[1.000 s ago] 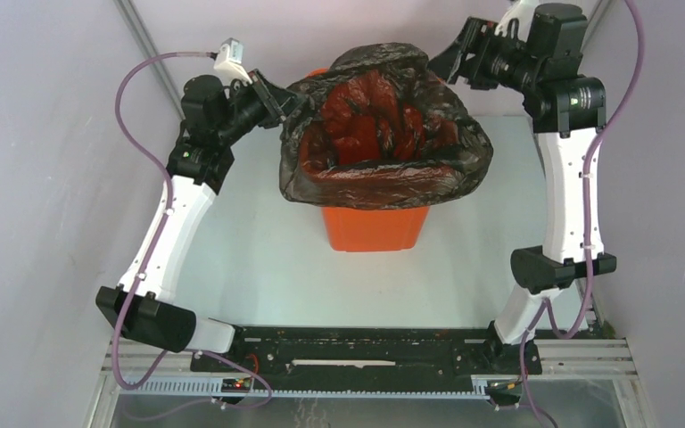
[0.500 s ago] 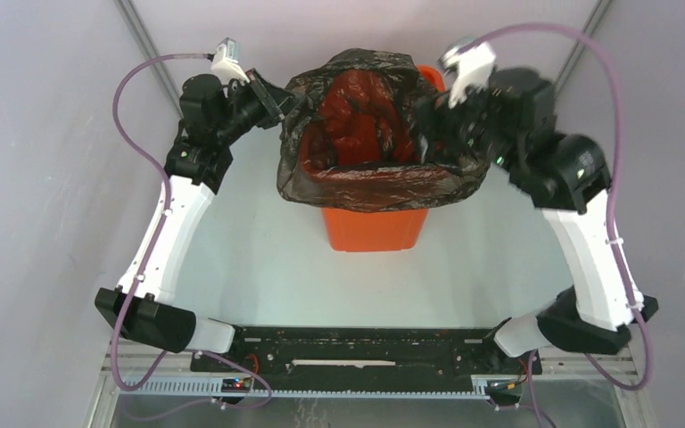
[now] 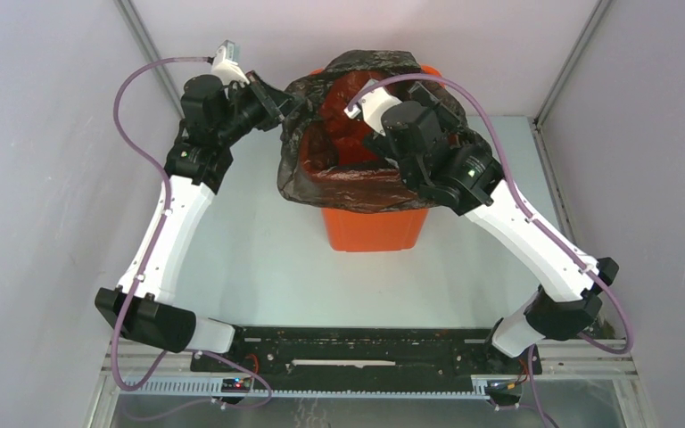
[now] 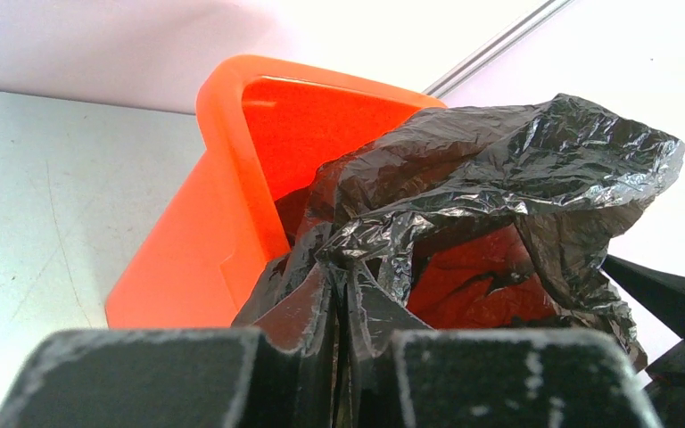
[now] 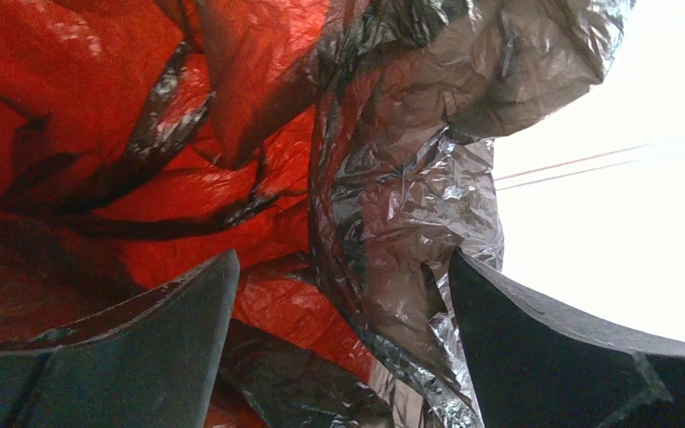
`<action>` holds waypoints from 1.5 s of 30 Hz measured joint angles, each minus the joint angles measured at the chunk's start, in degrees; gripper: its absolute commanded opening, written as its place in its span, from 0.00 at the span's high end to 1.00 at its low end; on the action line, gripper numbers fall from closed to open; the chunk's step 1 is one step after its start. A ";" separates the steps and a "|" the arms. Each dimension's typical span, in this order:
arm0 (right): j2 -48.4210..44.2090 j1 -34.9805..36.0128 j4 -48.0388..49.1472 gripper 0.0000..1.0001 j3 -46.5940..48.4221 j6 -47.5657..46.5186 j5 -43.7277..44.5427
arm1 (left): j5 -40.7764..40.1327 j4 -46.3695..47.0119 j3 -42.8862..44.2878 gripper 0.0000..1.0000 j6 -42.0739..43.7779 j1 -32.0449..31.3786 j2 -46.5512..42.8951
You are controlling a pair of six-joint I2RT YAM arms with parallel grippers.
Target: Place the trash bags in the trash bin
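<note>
My left gripper (image 4: 343, 303) is pinched tight on a fold of the trash bag (image 3: 366, 189) at the left side of its mouth. My right gripper (image 5: 343, 263) hangs inside the mouth with its fingers wide apart, a crumpled ridge of film standing between them but not clamped. The bag sits in the trash bin (image 3: 375, 228) as a liner, its body sunk inside and its hem drooping over the near rim, while the orange far corners show bare. I judge the job well along, with the step in hand being to seat the loose film. To do it well, I should hold my left pinch firm as an anchor, close the right fingers squarely on that ridge rather than on a thin edge, and pull gently, since the film looks likely to stretch. It is glossy, heavily wrinkled black, thin enough that the orange glows red through it.
</note>
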 measured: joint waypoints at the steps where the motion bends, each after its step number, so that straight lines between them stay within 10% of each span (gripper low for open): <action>1: 0.00 -0.22 0.87 0.09 -0.48 -0.61 0.79 | -0.07 0.00 0.00 0.89 -0.04 0.00 0.00; 5: 0.00 -0.83 3.58 0.23 -1.16 -2.01 2.43 | -0.17 -0.02 0.04 0.90 -0.04 0.00 0.15; 7: 0.00 -1.22 5.14 0.74 -0.83 -2.62 2.36 | -0.17 -0.07 0.81 0.91 -0.04 0.00 0.76; 9: 0.00 -1.79 6.05 0.94 -0.37 -2.86 1.70 | -0.20 -0.02 1.81 0.93 0.00 0.00 1.62; 25: 1.18 -29.53 20.39 1.00 1.05 22.40 -44.78 | 0.63 1.38 16.02 0.92 1.49 1.62 16.61; 45: 11.52 -47.36 19.06 0.99 4.07 55.65 -68.28 | 5.40 12.61 20.22 0.83 -11.69 5.40 32.39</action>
